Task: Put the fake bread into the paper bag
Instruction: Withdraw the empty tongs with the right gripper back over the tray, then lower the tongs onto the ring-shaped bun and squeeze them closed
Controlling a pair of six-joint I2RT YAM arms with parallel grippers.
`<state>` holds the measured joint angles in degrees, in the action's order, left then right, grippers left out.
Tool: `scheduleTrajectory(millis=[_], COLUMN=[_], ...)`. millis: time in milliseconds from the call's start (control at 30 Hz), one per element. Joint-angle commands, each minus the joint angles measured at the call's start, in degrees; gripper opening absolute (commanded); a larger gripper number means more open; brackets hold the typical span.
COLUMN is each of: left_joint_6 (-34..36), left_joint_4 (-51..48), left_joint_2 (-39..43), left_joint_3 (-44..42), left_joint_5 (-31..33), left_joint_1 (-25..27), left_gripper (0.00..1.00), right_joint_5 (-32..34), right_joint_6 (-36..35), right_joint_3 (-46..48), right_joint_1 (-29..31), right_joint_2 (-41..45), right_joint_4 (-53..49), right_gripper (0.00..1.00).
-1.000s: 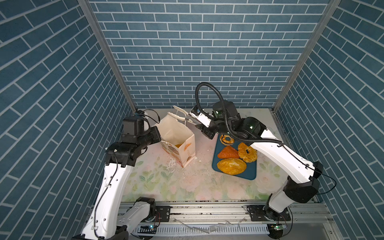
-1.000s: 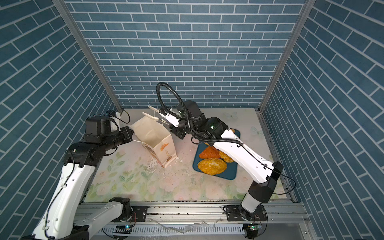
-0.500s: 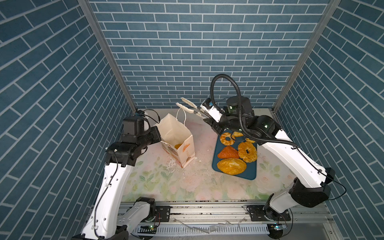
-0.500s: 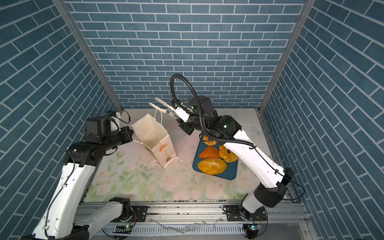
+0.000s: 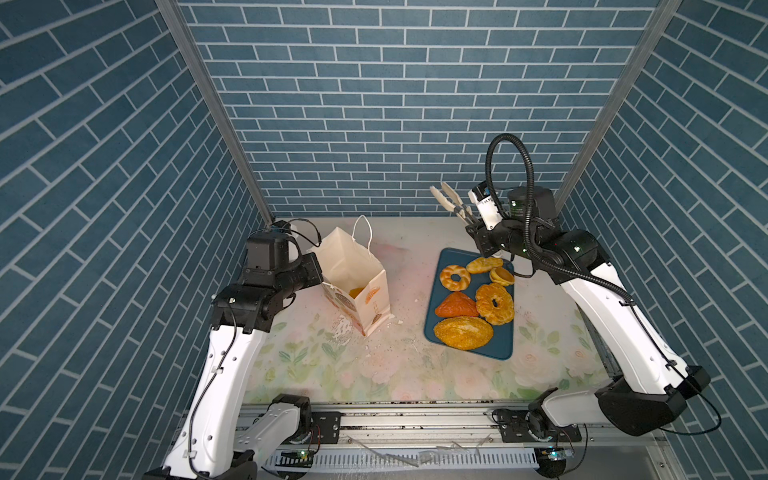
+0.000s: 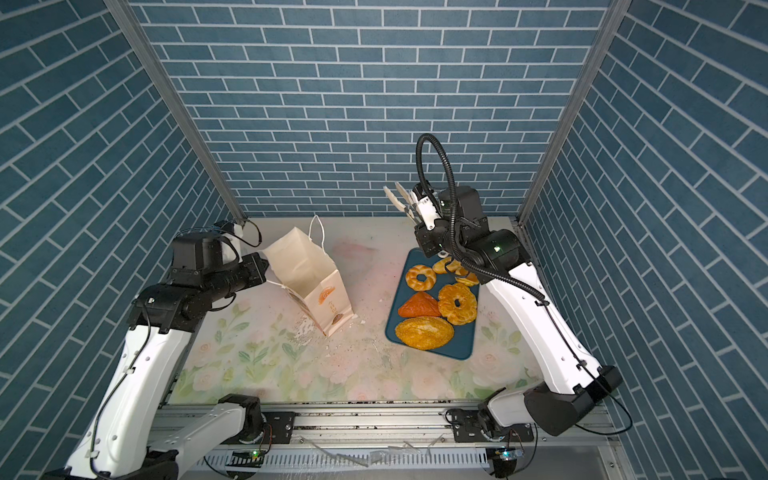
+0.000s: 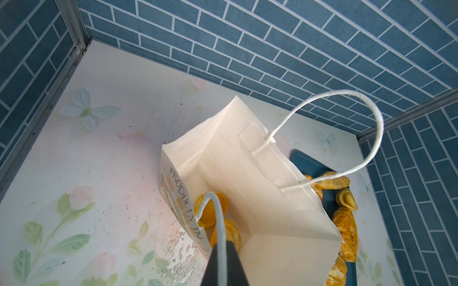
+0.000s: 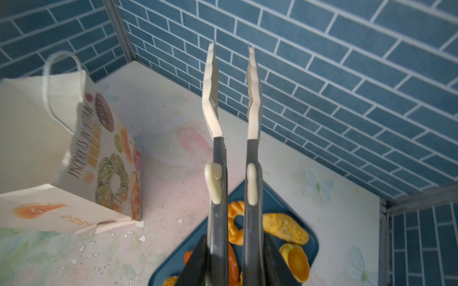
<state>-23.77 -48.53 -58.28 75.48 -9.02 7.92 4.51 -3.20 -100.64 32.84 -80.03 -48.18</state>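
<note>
Fake bread (image 5: 494, 303): six pieces on blue tray (image 5: 500, 343), two inside paper bag (image 5: 365, 291). Bag tilted on worktop (image 5: 374, 374), cord handle (image 7: 219, 222) clenched in left hand (image 7: 224, 260). Empty tongs (image 8: 213, 99) gripped by right hand (image 8: 233, 270), held high over tray's far end. Risk: glossy piece squeezed from tongs mid-carry; bag rim clipped, bag toppled.

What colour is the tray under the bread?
The tray is dark blue; clearest in a top view.

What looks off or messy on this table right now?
The paper bag leans instead of standing square, and white flakes lie scattered on the table by its base, where the floral print looks peeled.
</note>
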Motion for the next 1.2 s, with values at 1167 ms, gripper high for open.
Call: scheduleTrajectory(millis=[1167], left_joint_6=[-0.3], left_joint_4=[0.9], left_joint_2=[0.9], left_joint_3=[-1.9], left_joint_5=[-0.6], left_joint_1=[0.3], left_gripper=[0.1], right_joint_5=[-8.5], right_joint_6=[9.5], right_joint_3=[13.0], right_joint_1=[-10.8], right_joint_2=[-10.2], right_joint_4=[-14.6], right_gripper=[0.34])
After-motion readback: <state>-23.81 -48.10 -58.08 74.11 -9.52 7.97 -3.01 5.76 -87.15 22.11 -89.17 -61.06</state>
